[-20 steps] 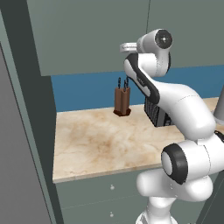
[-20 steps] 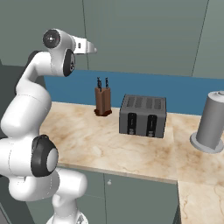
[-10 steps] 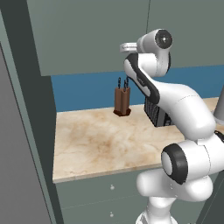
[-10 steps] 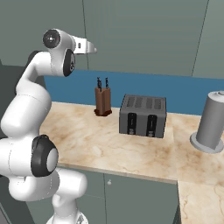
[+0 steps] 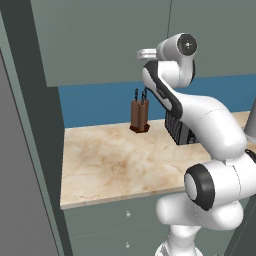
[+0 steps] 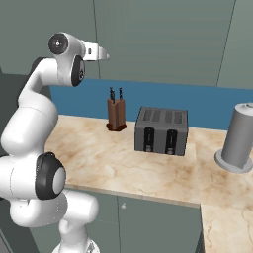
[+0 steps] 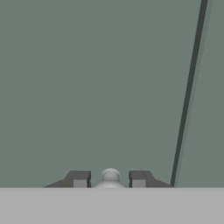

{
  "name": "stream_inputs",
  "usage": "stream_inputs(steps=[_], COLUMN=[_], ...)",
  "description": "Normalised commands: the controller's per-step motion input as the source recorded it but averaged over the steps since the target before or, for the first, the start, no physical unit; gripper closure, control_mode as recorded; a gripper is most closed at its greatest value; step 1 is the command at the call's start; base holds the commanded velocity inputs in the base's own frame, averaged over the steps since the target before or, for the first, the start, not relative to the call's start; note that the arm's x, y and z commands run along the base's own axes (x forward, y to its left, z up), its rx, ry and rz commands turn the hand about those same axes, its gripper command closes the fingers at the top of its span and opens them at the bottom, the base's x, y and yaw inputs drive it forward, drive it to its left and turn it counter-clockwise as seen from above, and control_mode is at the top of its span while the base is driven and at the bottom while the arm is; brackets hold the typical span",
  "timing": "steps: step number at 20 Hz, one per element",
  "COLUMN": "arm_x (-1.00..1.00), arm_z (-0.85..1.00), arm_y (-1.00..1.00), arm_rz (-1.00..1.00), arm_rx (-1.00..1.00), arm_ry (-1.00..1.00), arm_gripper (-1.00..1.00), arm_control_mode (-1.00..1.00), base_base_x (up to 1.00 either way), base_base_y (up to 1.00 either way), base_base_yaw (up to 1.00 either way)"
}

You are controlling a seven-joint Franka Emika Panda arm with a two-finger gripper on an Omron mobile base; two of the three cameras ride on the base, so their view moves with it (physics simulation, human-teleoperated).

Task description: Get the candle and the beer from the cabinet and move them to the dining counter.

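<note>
One white arm reaches up to the grey-green cabinet (image 5: pixel 105 40), whose flat doors are shut; in the hand view a dark vertical seam (image 7: pixel 188 92) divides one door from the next. One small round knob (image 7: pixel 110 176) sits between the two dark fingertips (image 7: pixel 80 179), and the gripper (image 7: pixel 109 180) is narrowed close around it, the tips just beside the knob on either side; whether they actually press on it is hard to make out from this angle, so the grasp itself cannot be confirmed. From the right base view the hand (image 6: pixel 99 52) points at the cabinet front, level with the lower part of the door. Below, the marble worktop (image 6: pixel 123 163) carries one brown knife block (image 6: pixel 116 114) against the blue wall strip, one dark four-slot toaster (image 6: pixel 161 130) just to its right, and one grey cylinder (image 6: pixel 239 137) standing on a round base well apart at the far right. Two small knobs (image 5: pixel 128 214) show on the drawer fronts under the worktop in the left base view.
</note>
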Motion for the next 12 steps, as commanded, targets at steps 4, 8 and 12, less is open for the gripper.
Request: stream_inputs(steps=[4,8,12], arm_x=[0.00,0.00,0.00], arm_z=[0.00,0.00,0.00], arm_y=[0.00,0.00,0.00], arm_rz=[0.00,0.00,0.00], arm_rx=[0.00,0.00,0.00], arm_ry=[0.00,0.00,0.00], arm_gripper=[1.00,1.00,1.00], arm_control_mode=[-1.00,-1.00,-1.00], base_base_x=[0.00,0.00,0.00], base_base_y=[0.00,0.00,0.00], base_base_yaw=[0.00,0.00,0.00])
